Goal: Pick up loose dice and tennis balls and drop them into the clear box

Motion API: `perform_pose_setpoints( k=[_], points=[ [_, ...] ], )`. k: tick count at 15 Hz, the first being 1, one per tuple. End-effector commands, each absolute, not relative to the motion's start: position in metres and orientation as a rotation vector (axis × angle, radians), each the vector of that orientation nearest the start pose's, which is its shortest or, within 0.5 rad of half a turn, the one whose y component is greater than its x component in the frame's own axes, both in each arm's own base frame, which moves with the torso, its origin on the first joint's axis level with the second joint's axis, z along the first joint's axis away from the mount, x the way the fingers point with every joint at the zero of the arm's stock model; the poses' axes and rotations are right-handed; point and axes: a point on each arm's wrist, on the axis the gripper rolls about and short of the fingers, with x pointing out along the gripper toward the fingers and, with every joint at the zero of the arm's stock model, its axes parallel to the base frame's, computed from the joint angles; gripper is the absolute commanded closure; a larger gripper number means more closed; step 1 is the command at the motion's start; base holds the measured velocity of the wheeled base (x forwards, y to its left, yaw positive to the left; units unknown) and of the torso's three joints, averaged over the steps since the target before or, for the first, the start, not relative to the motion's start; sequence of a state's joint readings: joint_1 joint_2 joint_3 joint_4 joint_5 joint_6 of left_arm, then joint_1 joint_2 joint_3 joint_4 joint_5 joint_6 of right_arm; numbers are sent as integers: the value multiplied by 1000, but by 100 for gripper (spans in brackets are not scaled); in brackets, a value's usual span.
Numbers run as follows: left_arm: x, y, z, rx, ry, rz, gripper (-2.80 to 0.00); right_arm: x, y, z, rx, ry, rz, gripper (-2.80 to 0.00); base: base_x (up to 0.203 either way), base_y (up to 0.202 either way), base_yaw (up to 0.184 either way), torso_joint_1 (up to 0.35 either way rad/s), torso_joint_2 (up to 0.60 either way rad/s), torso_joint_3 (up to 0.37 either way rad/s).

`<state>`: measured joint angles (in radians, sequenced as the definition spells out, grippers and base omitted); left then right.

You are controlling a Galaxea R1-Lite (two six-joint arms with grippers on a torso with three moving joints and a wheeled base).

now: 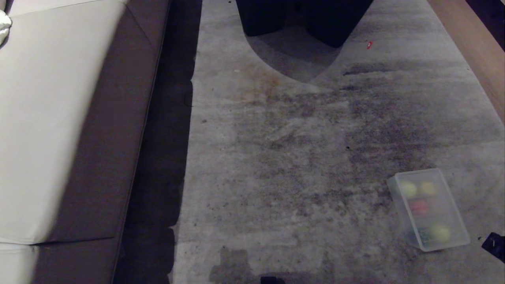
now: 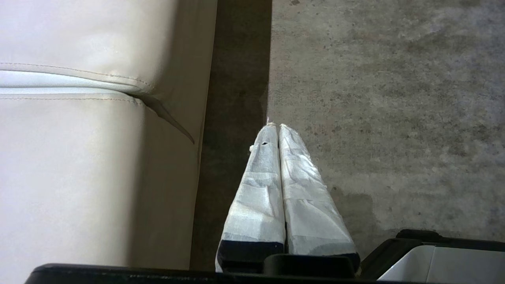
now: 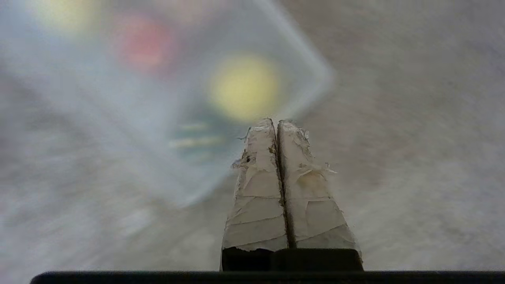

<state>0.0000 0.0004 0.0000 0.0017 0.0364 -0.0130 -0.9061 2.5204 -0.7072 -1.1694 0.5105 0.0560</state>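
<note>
1. Underfoot: grey, mottled carpet [image 1: 300, 157] with dark stains, running up the middle of the head view; a small red scrap [image 1: 369, 45] lies far up it.
2. Robot's left side: cream leather sofa [image 1: 51, 118], stitched seams, brown side panel, dark shadowed gap between it and the carpet.
3. Far end: dark furniture base [image 1: 303, 17]; strip of wood floor [image 1: 473, 43] along the right edge.
4. Clear box [image 1: 432, 240] sits on the carpet low at the robot's right, translucent, rounded corners, angled to the carpet edges.
5. Inside it, blurred through the plastic: two tennis balls [image 1: 408, 189], a red die [image 1: 418, 206], a yellow one [image 1: 428, 187]. Other dice can't be made out.
6. Right gripper [image 3: 277, 123]: fingers pressed together, nothing held, tips aimed down just off the box's near corner. Pads are wrapped in white tape, frayed and peeling.
7. Left gripper [image 2: 276, 126]: closed too, empty, hanging over the sofa-carpet gap. Tape cleaner, smoother.
</note>
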Motion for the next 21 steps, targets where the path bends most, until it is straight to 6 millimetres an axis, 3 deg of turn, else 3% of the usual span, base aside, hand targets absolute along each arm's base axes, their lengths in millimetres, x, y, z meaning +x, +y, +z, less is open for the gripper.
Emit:
perform_pose_setpoints(
  k=[1, 4, 8, 10, 13, 16, 18, 21],
  points=[
    [-23, 1, 75, -14, 4, 37, 0, 232, -248, 11, 392, 395, -319, 0, 0, 0, 0, 0, 0, 0],
    [-23, 1, 75, -14, 4, 37, 0, 229, -188, 63, 367, 413, -181, 0, 0, 0, 0, 0, 0, 0],
    [-23, 1, 75, -14, 4, 37, 0, 198, -91, 87, 321, 486, 25, 0, 0, 0, 0, 0, 0, 0],
    [-23, 1, 75, -14, 4, 37, 0, 179, -60, 100, 260, 465, 69, 0, 0, 0, 0, 0, 0, 0],
    [-23, 1, 75, -14, 4, 37, 0, 141, -27, 118, 193, 402, 139, 0, 0, 0, 0, 0, 0, 0],
    [-23, 1, 75, -14, 4, 37, 0, 91, -9, 125, 145, 320, 167, 0, 0, 0, 0, 0, 0, 0],
    [-23, 1, 75, -14, 4, 37, 0, 59, -1, 118, 121, 280, 160, 0, 0, 0, 0, 0, 0, 0],
    [-23, 1, 75, -14, 4, 37, 0, 29, 3, 102, 97, 264, 139, 0, 0, 0, 0, 0, 0, 0]
  ],
)
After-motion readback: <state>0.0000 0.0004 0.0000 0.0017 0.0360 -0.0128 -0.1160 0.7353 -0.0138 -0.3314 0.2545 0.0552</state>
